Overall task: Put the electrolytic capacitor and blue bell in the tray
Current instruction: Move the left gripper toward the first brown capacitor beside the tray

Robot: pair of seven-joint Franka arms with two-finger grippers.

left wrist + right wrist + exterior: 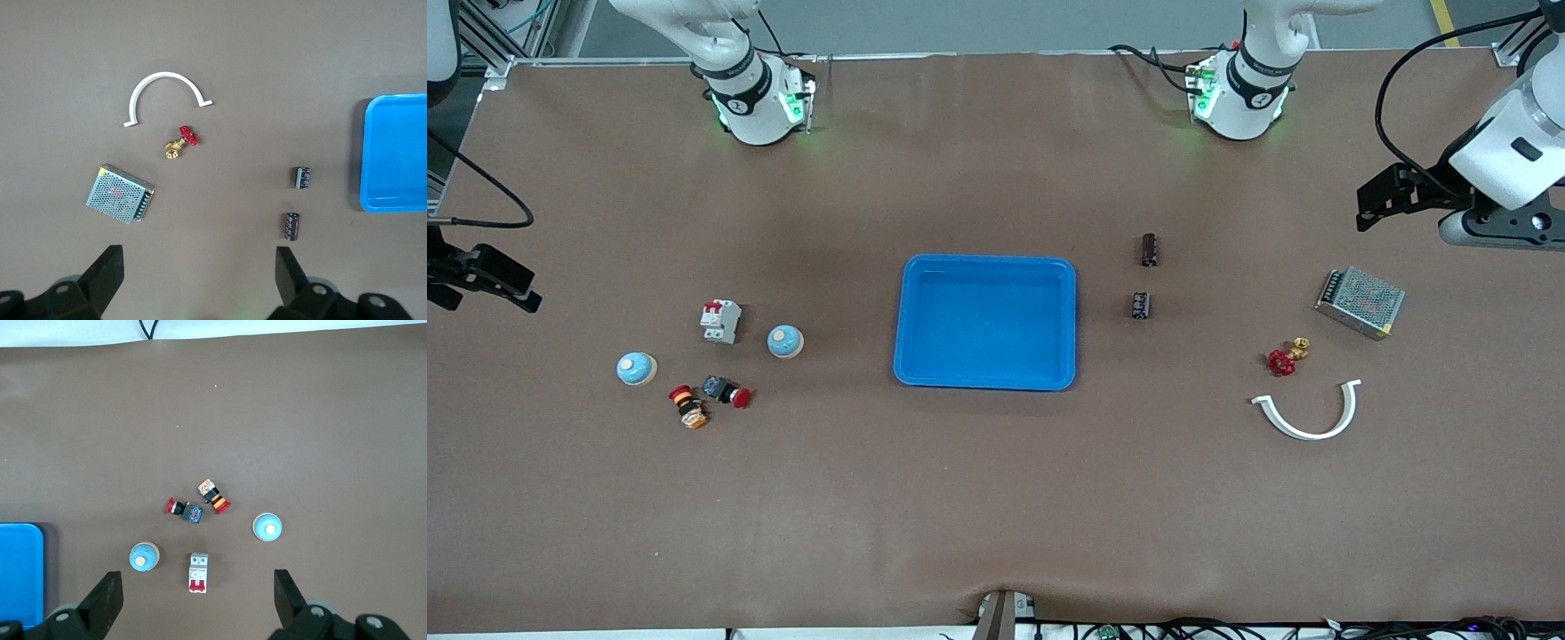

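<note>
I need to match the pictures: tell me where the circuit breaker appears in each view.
Front view: circuit breaker lies toward the right arm's end of the table, beside a blue bell.
Left wrist view: not in it.
Right wrist view: circuit breaker shows low in the picture, between the two bells.
Shared landmark: the tray, whose edge also shows in the right wrist view.

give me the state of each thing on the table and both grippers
tray: empty
two capacitors: lying on the table beside the tray, toward the left arm's end
two blue bells: upright on the table, toward the right arm's end
left gripper: open, holding nothing
right gripper: open, holding nothing
</note>
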